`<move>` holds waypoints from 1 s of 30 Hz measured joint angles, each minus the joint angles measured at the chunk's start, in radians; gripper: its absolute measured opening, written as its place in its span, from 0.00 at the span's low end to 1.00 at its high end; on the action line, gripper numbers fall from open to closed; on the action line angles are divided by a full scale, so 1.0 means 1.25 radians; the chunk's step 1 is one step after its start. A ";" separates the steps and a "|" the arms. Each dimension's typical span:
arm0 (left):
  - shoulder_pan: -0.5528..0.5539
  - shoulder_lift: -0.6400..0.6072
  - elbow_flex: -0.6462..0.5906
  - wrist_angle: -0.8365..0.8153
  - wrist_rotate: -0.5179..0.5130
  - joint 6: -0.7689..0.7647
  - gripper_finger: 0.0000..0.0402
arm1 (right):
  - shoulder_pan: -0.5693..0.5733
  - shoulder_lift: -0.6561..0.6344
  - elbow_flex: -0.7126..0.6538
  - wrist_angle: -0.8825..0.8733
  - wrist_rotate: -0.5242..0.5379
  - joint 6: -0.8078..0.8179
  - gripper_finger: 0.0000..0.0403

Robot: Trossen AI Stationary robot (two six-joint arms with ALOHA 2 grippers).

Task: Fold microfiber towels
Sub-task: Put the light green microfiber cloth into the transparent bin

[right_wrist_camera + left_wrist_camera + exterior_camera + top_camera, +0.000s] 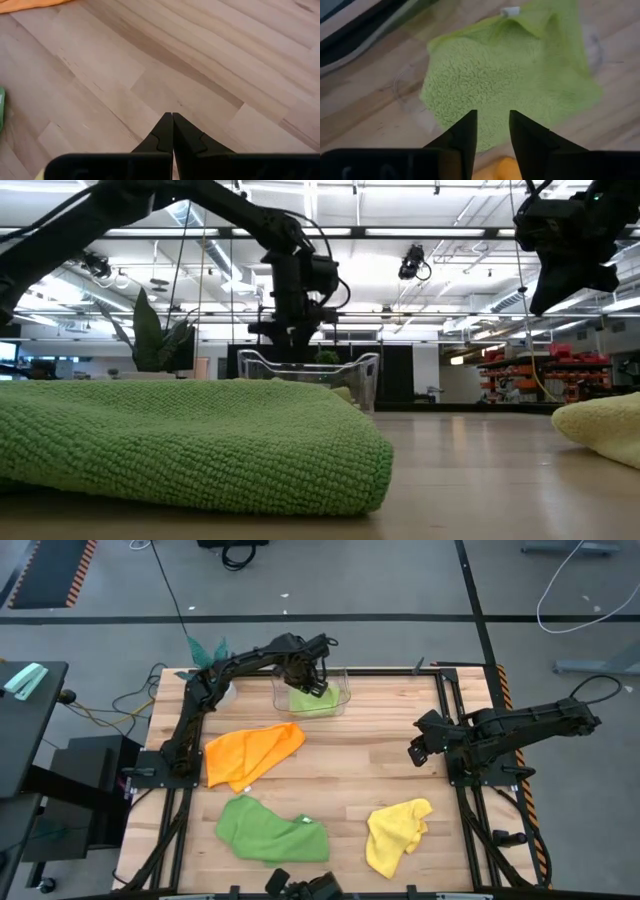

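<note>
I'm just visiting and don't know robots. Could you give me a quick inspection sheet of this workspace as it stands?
Surface: wooden table, bare between the cloths.
Job's things: light lime towel in the clear bin; orange towel, dark green towel and yellow towel lie crumpled on the table.
Clutter: teal-leaved plant at the far left corner.
Grippers: left hand open above the lime towel, holding nothing; right hand shut, empty, over bare wood.
Cables: loose leads on the floor.
Surroundings: open workshop, no people seen.
</note>
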 joint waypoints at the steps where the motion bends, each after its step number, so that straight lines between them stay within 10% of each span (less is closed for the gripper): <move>1: -0.001 0.006 0.000 -0.001 -0.005 0.002 0.27 | 0.000 0.000 0.000 0.000 0.000 0.000 0.02; 17: -0.011 0.084 -0.001 -0.004 -0.015 0.039 0.03 | 0.000 0.014 0.000 0.009 0.000 0.007 0.02; 30: -0.011 0.122 -0.001 0.026 -0.003 0.044 0.07 | 0.001 0.060 0.000 0.053 -0.015 0.016 0.02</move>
